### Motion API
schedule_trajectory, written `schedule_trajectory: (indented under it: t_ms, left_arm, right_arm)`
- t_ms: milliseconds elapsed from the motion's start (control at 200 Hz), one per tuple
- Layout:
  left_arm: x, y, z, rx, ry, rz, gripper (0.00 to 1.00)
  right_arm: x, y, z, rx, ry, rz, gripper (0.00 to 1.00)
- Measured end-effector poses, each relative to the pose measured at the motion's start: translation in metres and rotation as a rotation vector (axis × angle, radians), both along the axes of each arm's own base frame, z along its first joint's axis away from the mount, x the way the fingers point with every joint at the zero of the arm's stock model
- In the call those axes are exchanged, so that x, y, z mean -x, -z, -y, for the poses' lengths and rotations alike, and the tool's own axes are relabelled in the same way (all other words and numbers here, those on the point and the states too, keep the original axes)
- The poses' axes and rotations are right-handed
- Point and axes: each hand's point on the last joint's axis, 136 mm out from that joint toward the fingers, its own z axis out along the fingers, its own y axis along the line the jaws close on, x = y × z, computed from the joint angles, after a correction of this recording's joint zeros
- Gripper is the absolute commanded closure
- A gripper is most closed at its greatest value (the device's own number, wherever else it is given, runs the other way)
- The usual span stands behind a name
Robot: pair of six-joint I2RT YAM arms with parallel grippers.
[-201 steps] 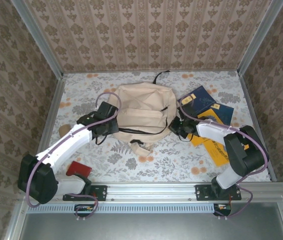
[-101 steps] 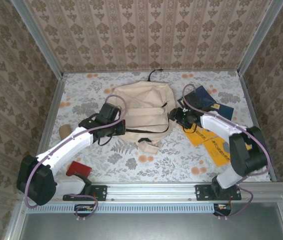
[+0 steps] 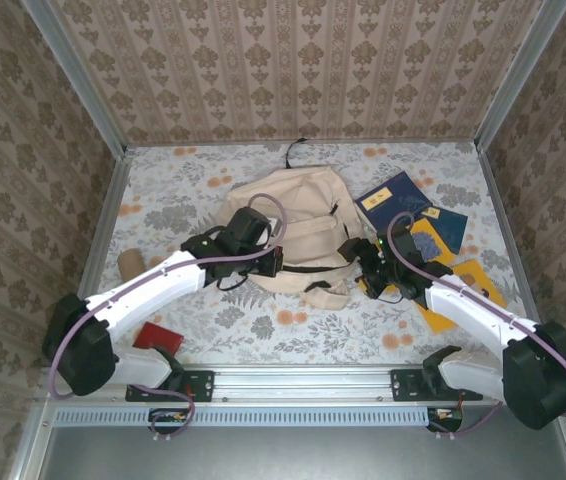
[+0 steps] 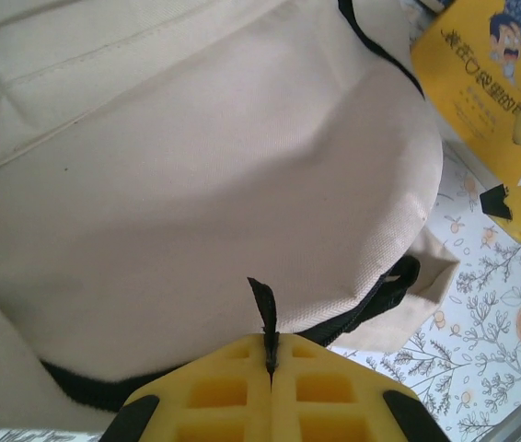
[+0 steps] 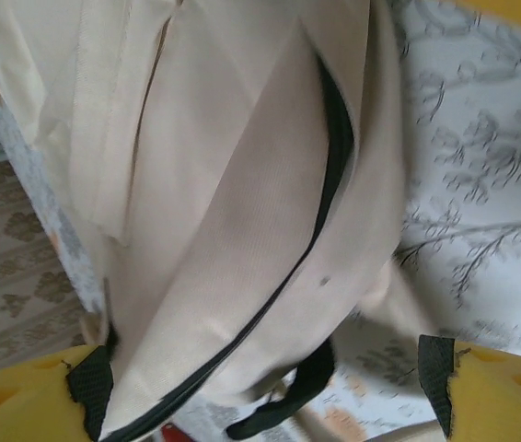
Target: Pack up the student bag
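Dev: Moved since a second back: the right gripper (image 5: 262,398) went from closed to jaws wide apart, and its elbow swung out to the near right. The left gripper (image 4: 270,361) slid right along the near side of the student bag (image 3: 298,220). The bag shifted with it, and its black top loop (image 3: 291,152) now sits further left.

Ops: Left jaws?

Dev: Together. The yellow pads (image 4: 214,391) are clamped on the black zipper pull (image 4: 264,311), which sticks up from the seam between them.

Ops: Is the right holding anything?

Dev: Can't see contact. Its pads (image 5: 509,391) sit at either edge of the wrist view with the bag's zippered side between them.

Ops: Bag location?

Dev: Flat on the floral table (image 3: 183,180), mid to far side, between both grippers.

Ops: Clutter?

Dev: A blue book (image 3: 395,193) and a second blue book (image 3: 445,226) lie just right of the bag. A yellow book (image 3: 460,290) is partly under the right arm. A red item (image 3: 158,337) and a tan roll (image 3: 123,265) are beside the left arm; can't ID either.

Ops: Wrist versus top?

Dev: The left wrist view gives the pinch; from above the gripper body covers it. It also catches the yellow book's cartoon cover, cut off by the frame. The right wrist view is blurred over the tablecloth.
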Motion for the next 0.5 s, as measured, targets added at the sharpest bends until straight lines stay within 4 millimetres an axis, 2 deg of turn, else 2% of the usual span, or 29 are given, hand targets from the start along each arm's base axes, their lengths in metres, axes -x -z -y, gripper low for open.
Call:
schedule_trajectory:
  t_ms: [120,235,325,495]
  left_arm:
    - [0.003,0.009,0.012,-0.017,0.028,-0.022,1.0]
    - [0.003,0.01,0.017,-0.016,0.038,-0.021,1.0]
    - [0.002,0.009,0.018,-0.012,0.038,-0.018,1.0]
    - [0.001,0.009,0.018,-0.011,0.036,-0.015,1.0]
  right_arm:
    - [0.004,-0.014,-0.023,-0.092,0.01,-0.002,0.14]
    - [0.011,-0.02,-0.042,-0.154,0.013,-0.02,0.16]
    - [0.014,-0.019,-0.058,-0.178,0.01,-0.053,0.18]
    - [0.005,-0.012,-0.09,-0.2,0.012,-0.105,0.24]
